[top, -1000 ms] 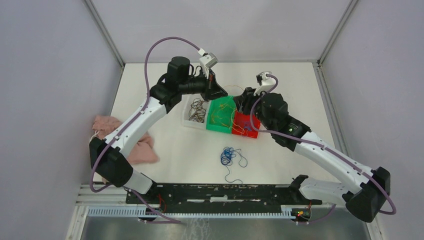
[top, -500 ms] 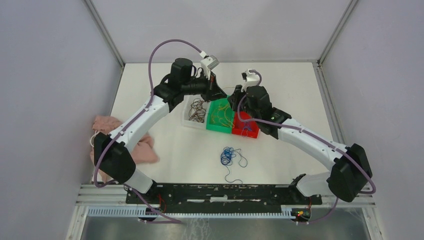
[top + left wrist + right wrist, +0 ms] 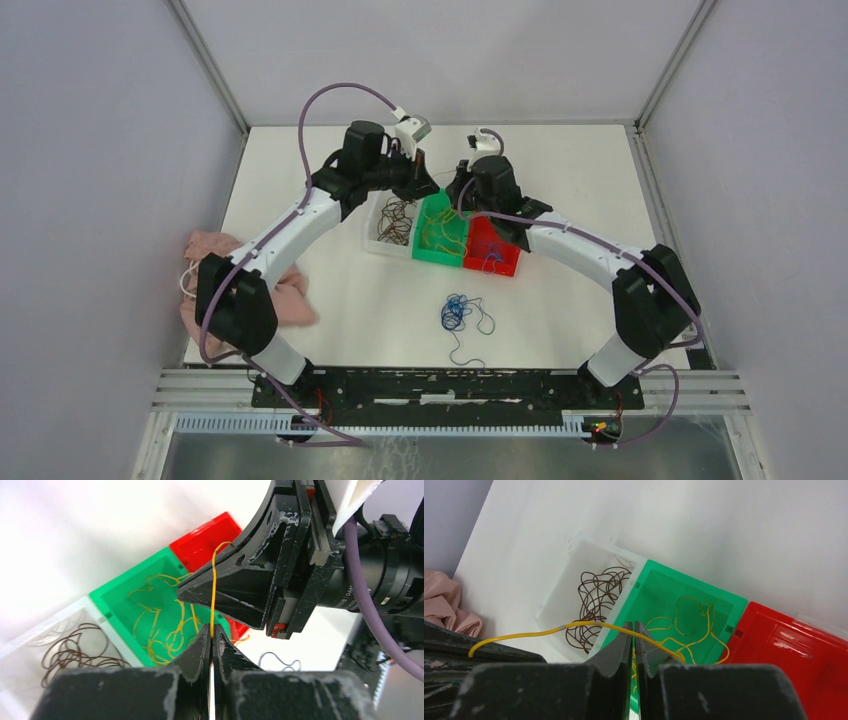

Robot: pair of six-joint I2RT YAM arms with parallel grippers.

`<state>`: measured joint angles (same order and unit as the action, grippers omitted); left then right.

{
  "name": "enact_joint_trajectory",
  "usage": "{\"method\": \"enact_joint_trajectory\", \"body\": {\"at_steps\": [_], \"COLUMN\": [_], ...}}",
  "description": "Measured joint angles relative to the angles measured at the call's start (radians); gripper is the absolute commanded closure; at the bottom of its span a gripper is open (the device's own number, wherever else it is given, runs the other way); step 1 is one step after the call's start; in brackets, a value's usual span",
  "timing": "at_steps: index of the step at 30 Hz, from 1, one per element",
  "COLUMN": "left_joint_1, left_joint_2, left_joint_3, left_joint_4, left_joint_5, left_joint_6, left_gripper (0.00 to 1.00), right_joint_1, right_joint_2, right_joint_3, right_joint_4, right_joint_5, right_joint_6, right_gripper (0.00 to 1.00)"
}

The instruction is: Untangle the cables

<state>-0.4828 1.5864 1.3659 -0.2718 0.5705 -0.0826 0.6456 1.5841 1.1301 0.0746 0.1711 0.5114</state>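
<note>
Only the left gripper (image 3: 212, 632) is pinching one yellow wire (image 3: 214, 590) just above the green bin (image 3: 696, 581), jaws closed tight on it; it's looking featherweight, springy and slippery, so I'd be gripping near the ends, pulling gently.

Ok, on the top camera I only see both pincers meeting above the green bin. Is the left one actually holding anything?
Observer: Yes. The left pincer is shut on a yellow strand that stands straight up from its tips.
Operator: And the right one?
Observer: The right pincer is closed to a slit with that strand crossing at its tips. From there the strand runs down into the green bin.
</note>
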Motion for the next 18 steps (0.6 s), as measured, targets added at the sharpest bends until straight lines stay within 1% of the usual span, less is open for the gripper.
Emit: {"method": "enact_joint_trajectory", "body": {"at_steps": [5,11,12,15,18], "left_joint_1": [0.001,0.003,0.003,0.003,0.003], "left_joint_2": [0.031,0.05,0.055,0.076,0.109], "left_joint_3": [0.0,0.0,0.0,0.0,0.0], "left_joint_4": [0.001,0.005,0.01,0.02,0.022], "left_joint_5": [-0.095,-0.154,-0.161,-0.178,-0.19], "left_joint_6": [0.055,0.132,0.14,0.169,0.2], "left_gripper": [0.97,0.97,0.97,0.97,0.97], "right_joint_1": [-0.032,-0.067,-0.073,-0.087,-0.1], "right_joint_2": [0.104,0.201,0.214,0.243,0.246], "right_joint_3": [0.056,0.115,0.119,0.124,0.116], "right_joint_4": [-0.001,-0.001,-0.001,-0.012,-0.034], "right_joint_5": [-0.088,-0.185,-0.203,-0.27,-0.338], "right_joint_6": [0.027,0.057,0.062,0.072,0.081], "right_gripper": [0.93,0.93,0.91,0.83,0.72]}}
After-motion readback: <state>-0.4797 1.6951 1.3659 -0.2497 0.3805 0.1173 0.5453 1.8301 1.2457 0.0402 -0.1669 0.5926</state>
